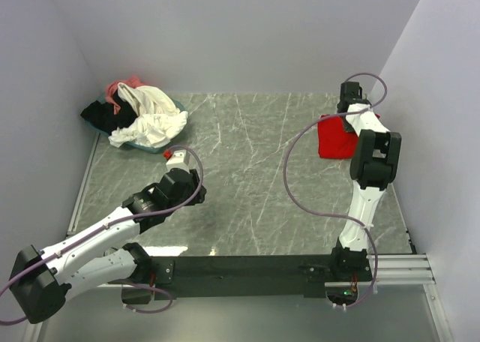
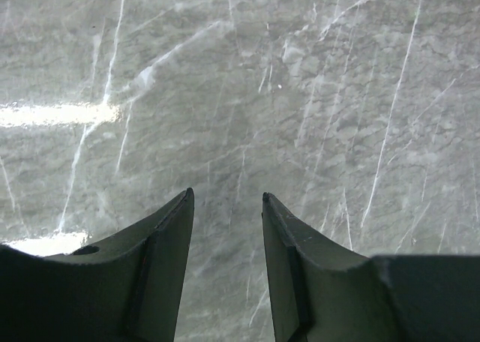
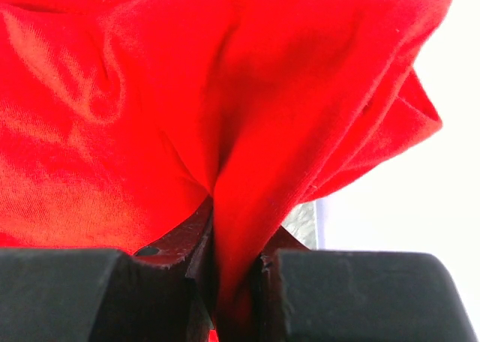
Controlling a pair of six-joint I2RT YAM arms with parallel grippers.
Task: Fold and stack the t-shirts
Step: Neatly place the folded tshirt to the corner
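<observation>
Right tool is pinching red t-shirt at far right, prob. for folding; left tool is hovering open, empty, over tabletop.

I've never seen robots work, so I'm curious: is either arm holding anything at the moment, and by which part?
The right tool pinches the red t-shirt by a bunched fold of cloth; the left tool is open and holds nothing.

Pretty clearly a robot lab rig, not a home. A marble-look table is boxed in by plain walls. A cabled left arm and right arm are bolted to a black rail.
</observation>
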